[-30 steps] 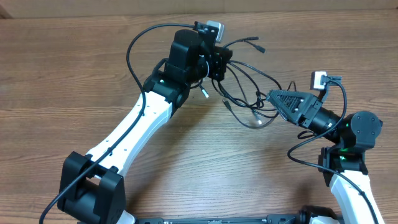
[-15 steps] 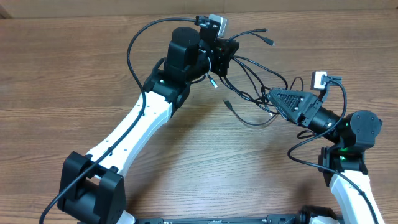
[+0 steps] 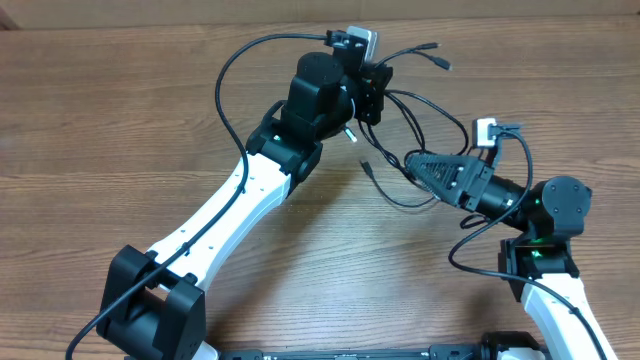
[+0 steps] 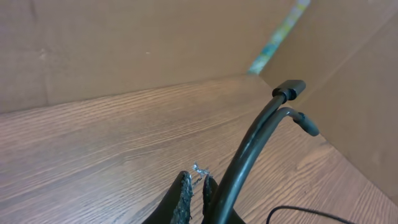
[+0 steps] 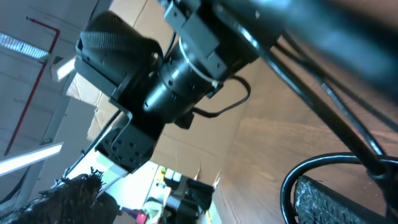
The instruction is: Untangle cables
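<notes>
Several thin black cables [image 3: 395,150] hang tangled between my two grippers above the wooden table [image 3: 120,120]. My left gripper [image 3: 375,92] is shut on the bunch and holds it up; two plug ends [image 3: 440,60] stick out to the right of it. In the left wrist view the jaws [image 4: 194,185] are pressed together, and two cables [image 4: 249,149] run up beside them to their plugs. My right gripper [image 3: 412,164] is open, pointing left into the hanging strands. In the right wrist view its fingers [image 5: 205,199] are far apart and a cable loop [image 5: 291,180] curls round the right finger.
A slack loop of cable [image 3: 405,202] lies on the table below the right gripper. A loose plug [image 3: 367,167] rests beside it. Cardboard walls [image 4: 124,43] close off the table's far side and right side. The left arm's own thick cable [image 3: 230,80] arcs beside it.
My left gripper has moved up and to the right, lifting the cables with it. My right gripper has moved left, closer into the hanging strands.
</notes>
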Robot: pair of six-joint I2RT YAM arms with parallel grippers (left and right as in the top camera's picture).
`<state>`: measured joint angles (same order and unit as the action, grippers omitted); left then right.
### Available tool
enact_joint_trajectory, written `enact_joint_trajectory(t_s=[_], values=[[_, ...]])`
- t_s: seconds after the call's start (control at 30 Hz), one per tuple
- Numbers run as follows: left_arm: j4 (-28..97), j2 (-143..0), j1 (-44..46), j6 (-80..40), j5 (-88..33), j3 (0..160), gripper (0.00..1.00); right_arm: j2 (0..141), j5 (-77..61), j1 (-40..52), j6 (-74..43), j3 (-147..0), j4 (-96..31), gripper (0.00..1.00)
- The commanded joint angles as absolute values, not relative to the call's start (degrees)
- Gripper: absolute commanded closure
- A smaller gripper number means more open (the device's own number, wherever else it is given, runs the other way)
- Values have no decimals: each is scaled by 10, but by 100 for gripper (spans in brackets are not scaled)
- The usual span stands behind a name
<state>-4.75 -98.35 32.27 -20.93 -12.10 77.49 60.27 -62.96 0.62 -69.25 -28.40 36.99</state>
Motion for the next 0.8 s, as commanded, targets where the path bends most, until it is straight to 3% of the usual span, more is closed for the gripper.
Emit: enact_joint_trajectory(t_s=[0.0,0.17,0.37,0.77], values=[[-58,-967,326,-302,-125,779,96,599,-628,22,-666,-289,355,0],[-97,-967,325,-419,-222,779,96,599,-615,22,-633,-289,299,0],[-157,-967,303,-434,-323,779,96,599,-609,22,-627,-289,299,0],[-157,-966,138,-550,-495,779,96,599,-616,-16,-625,-289,298,0]])
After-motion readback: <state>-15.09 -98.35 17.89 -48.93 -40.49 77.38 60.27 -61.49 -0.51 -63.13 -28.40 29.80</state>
